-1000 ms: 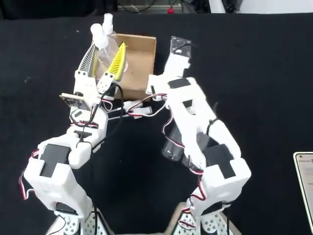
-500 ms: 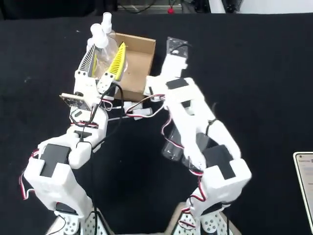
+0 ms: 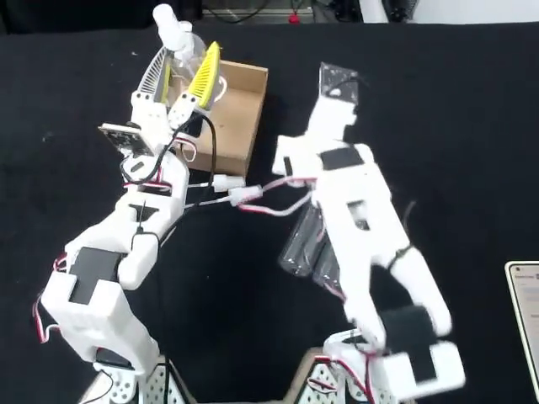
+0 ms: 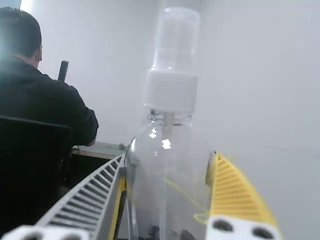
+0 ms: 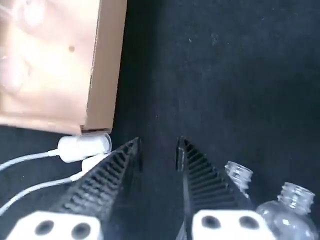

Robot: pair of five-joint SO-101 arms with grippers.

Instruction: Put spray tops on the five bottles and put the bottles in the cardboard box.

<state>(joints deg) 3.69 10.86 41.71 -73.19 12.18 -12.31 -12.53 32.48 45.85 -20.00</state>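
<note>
The left gripper point(image 3: 189, 63) is closed on a clear bottle point(image 3: 187, 46), one yellow finger and one grey ribbed finger pressed against its sides. A white spray top point(image 3: 168, 18) is already on the bottle's neck. In the high view the held bottle sits at the 11 o'clock corner of the cardboard box point(image 3: 240, 114), and the box itself lies toward 11 o'clock on the black table point(image 3: 455, 126).

The right gripper point(image 5: 157, 150) hangs over bare table at the box's 3 o'clock side. Its black jaws are a narrow gap apart with nothing between them.

Two loose spray tops point(image 5: 84, 145) lie just off the box's 6 o'clock edge, touching each other, their thin white tubes trailing away. They lie between the two arms, close to the right gripper's fingertips.

Two uncapped bottles point(image 5: 239, 172) lie side by side near 5 o'clock of the box. In the high view the right arm covers much of them.

Pale blurred shapes show inside the box in the right wrist view, but what they are cannot be told. A phone or tablet lies at the table's 4 o'clock edge, well apart from everything else.
</note>
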